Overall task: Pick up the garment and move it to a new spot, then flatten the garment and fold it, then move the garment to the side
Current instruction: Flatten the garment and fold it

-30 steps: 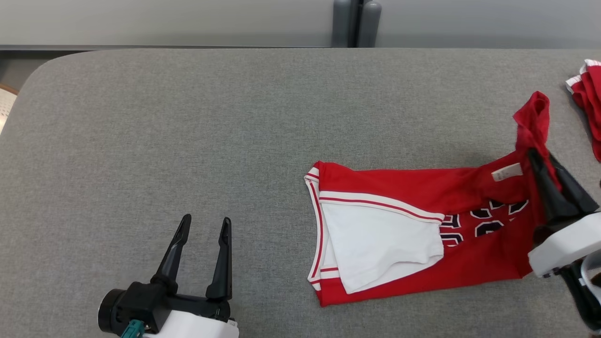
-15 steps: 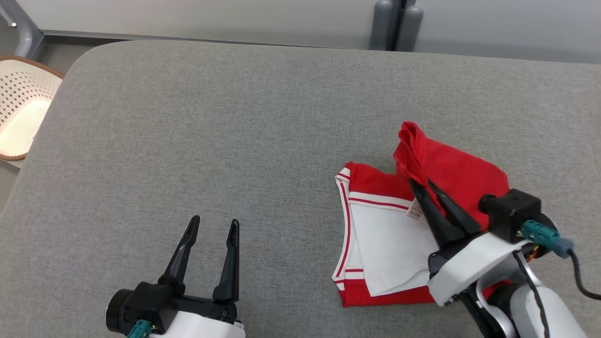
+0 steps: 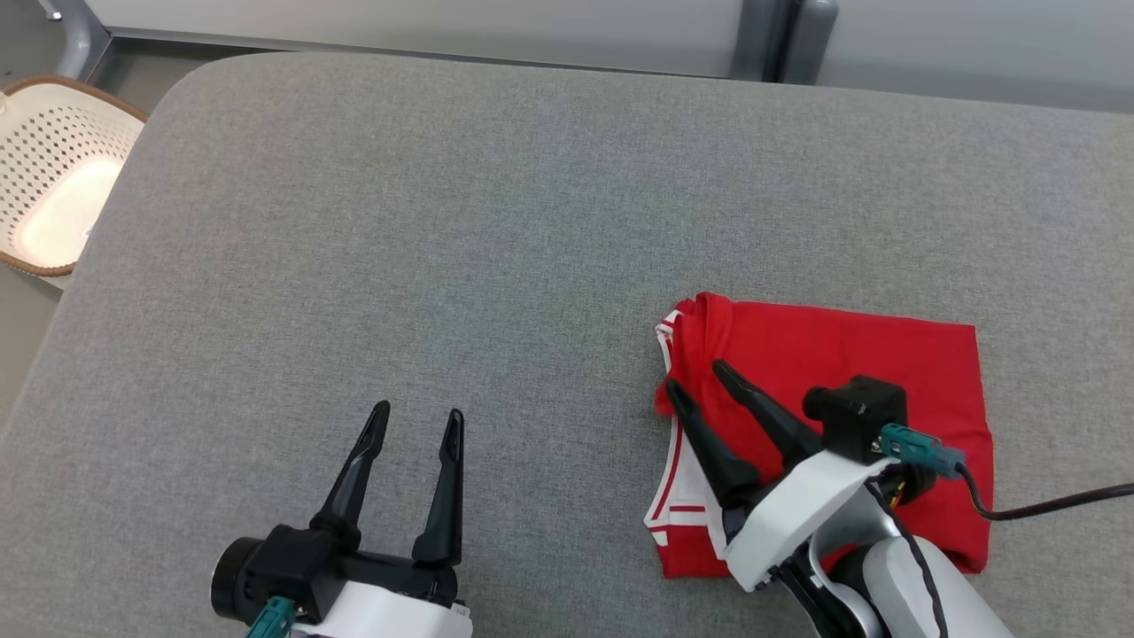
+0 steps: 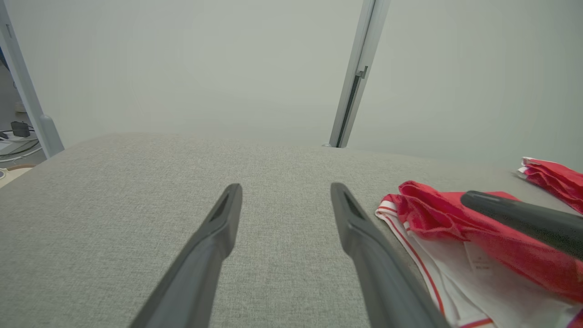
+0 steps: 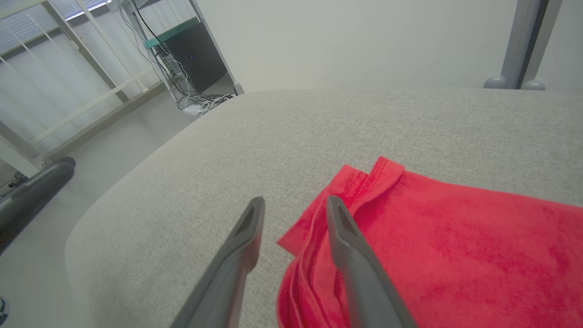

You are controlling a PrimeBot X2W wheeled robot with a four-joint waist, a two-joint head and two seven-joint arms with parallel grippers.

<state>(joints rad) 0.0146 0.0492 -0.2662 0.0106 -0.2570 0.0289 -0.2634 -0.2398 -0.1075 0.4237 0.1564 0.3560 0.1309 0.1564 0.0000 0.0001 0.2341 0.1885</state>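
Observation:
The garment [image 3: 850, 372], a red jersey with white trim, lies folded in half on the grey table [image 3: 443, 221], its plain red back on top. My right gripper [image 3: 696, 377] stands at the fold's left edge, fingers apart, gripping nothing. In the right wrist view the gripper [image 5: 295, 200] straddles the rumpled red edge of the garment [image 5: 455, 237], which lies loose beneath it. My left gripper [image 3: 418, 411] hovers open and empty over bare table to the left. In the left wrist view, the left gripper [image 4: 286, 187] has the garment [image 4: 437, 214] at its right.
A perforated white basket [image 3: 53, 177] stands on the floor beyond the table's rounded left corner. Another red garment [image 4: 551, 175] lies further right on the table. A grey post [image 3: 780, 35] rises behind the far edge.
The head camera has turned. My right gripper carried the garment's right end leftward over the rest, folding it in half, then opened and let go. The left gripper stayed open.

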